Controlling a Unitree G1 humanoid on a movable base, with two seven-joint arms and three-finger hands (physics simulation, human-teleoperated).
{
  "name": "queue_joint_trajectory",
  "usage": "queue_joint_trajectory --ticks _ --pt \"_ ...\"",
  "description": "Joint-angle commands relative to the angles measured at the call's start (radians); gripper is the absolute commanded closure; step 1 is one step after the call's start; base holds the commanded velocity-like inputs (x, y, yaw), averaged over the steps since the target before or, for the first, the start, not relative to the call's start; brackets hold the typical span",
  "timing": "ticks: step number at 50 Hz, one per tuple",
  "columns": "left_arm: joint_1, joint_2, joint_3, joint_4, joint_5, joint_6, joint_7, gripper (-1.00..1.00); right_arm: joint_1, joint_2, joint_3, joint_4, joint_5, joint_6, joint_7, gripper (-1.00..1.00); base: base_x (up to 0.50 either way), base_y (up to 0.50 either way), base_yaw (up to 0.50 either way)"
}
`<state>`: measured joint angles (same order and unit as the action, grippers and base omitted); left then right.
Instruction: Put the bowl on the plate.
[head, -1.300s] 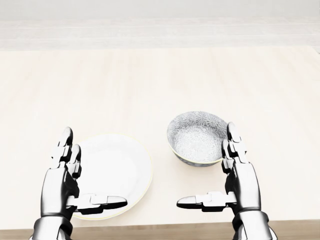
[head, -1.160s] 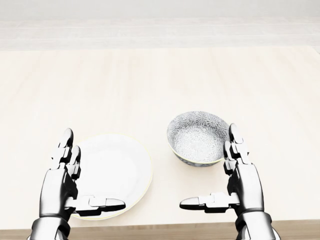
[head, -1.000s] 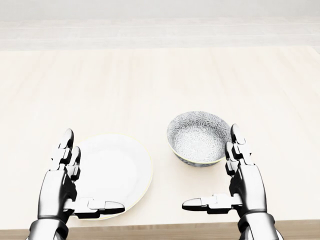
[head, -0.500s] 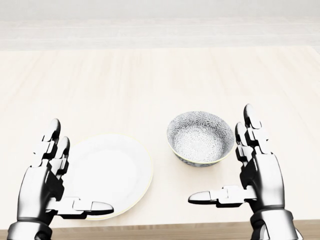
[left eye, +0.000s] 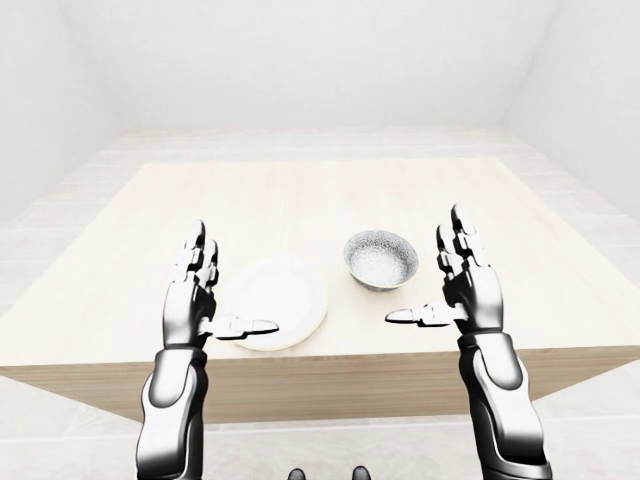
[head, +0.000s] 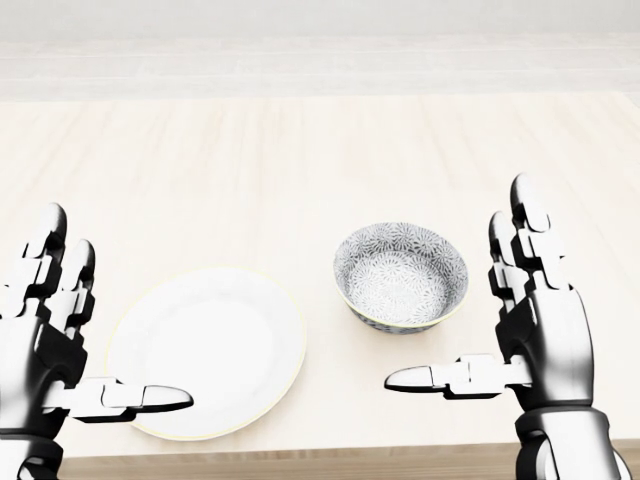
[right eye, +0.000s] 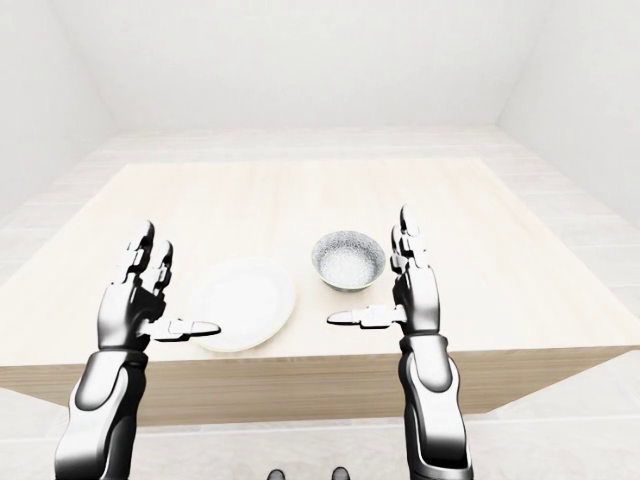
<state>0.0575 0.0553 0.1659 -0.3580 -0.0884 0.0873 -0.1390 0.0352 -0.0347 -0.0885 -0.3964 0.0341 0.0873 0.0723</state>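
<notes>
A: What sort of room is it?
B: Plain white walls (left eye: 300, 60), one ahead and one slanting in at each side, over a pale planked floor (left eye: 60, 205).
A: And the furniture?
B: A broad light-wood surface (left eye: 300, 195) with a thick slab edge, standing mid-room. The light is soft and even, the shadows faint

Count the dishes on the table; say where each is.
2. The white plate lies lower left in the head view; the patterned bowl stands right of it. None seems hidden.
</notes>
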Motion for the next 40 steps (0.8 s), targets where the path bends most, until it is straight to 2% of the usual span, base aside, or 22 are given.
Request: queue_joint_trajectory --ticks 1,5,14,20,31,40 --pt "0.007 0.008 0.011 -0.009 0.014 0.0 -0.017 -1.0 0.009 0.002 0.007 -0.03 -0.024 0.0 -0.005 -1.0 0.0 0.0 0.0" --pt "0.013 0.005 0.012 -0.025 0.017 0.0 -0.022 -1.0 0.013 0.0 0.003 -0.047 -0.019 0.0 0.006 -1.0 0.0 0.0 0.0" --pt "-0.025 0.004 0.011 0.039 0.035 0.0 -0.015 -1.0 0.012 0.003 0.0 -0.04 -0.022 0.0 0.011 -1.0 0.0 0.41 0.0" --pt "-0.018 0.004 0.01 0.007 0.028 0.0 -0.011 -1.0 0.008 0.003 -0.006 -0.031 -0.023 0.0 0.01 -1.0 0.0 0.42 0.0" --pt "-0.011 0.0 -0.004 -0.026 0.037 0.0 -0.008 -1.0 -0.002 0.002 -0.013 -0.014 -0.015 0.0 0.004 -1.0 0.0 0.02 0.0" --pt "-0.02 -0.002 0.0 -0.027 0.042 0.0 0.002 -1.0 -0.003 -0.001 -0.017 -0.016 -0.018 0.0 0.002 -1.0 -0.02 0.23 0.0"
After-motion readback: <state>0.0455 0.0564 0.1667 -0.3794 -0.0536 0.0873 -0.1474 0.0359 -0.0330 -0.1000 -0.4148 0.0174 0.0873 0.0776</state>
